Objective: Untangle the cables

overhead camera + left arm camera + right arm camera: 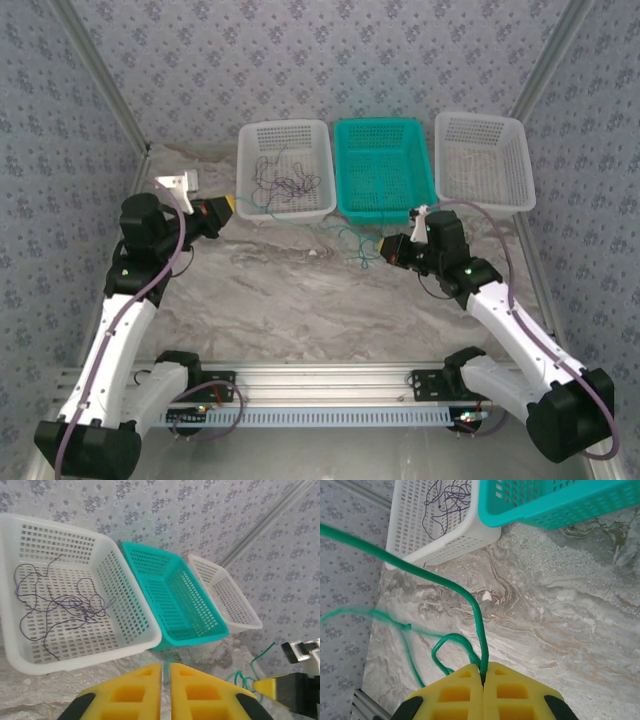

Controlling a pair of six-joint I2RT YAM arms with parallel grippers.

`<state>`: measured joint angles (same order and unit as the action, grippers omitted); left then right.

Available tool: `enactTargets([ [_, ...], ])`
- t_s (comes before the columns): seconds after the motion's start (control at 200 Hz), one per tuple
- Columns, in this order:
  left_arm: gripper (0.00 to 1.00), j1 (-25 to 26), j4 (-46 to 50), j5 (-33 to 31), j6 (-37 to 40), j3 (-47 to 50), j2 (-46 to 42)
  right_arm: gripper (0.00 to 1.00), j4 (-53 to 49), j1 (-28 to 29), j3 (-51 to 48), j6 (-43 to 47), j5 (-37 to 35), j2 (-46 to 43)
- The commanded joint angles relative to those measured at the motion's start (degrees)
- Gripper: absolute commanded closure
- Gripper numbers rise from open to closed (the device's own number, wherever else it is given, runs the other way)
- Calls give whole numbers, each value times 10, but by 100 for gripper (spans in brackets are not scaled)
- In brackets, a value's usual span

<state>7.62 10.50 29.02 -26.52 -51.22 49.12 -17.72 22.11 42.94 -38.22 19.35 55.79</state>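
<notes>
right gripper (483, 679) pinches the green cable (445, 582) to draw it clear — left gripper (165, 682) barely parted, the cable still between its fingers.

Table centre: the marble table (300, 300) lay between the two arms, with the green cable trailing over it.
Far edge: the left white basket (285, 170), teal basket (385, 165) and right white basket (483, 160) stood close-packed, their walls barring low reaches.
Left white basket: open from above, with a dark cable (285, 182) sprawled over its floor.
Before the teal basket: a green cable (479, 635) looped from the right gripper (483, 675), crossing that approach.
Near edge: a metal rail (330, 385) bounded the table.
</notes>
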Motion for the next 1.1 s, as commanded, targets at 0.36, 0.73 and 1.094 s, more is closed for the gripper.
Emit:
enactTargets([
  [0.36, 42, -6, 33, 64, 149, -11, -81, 100, -118, 42, 203, 139, 30, 45],
  [0.73, 19, 100, 50, 109, 204, -54, -57, 100, -152, 72, 248, 190, 33, 78],
  [1.094, 11, 256, 102, 119, 216, -107, 138, 100, -155, 100, 286, 198, 19, 106],
])
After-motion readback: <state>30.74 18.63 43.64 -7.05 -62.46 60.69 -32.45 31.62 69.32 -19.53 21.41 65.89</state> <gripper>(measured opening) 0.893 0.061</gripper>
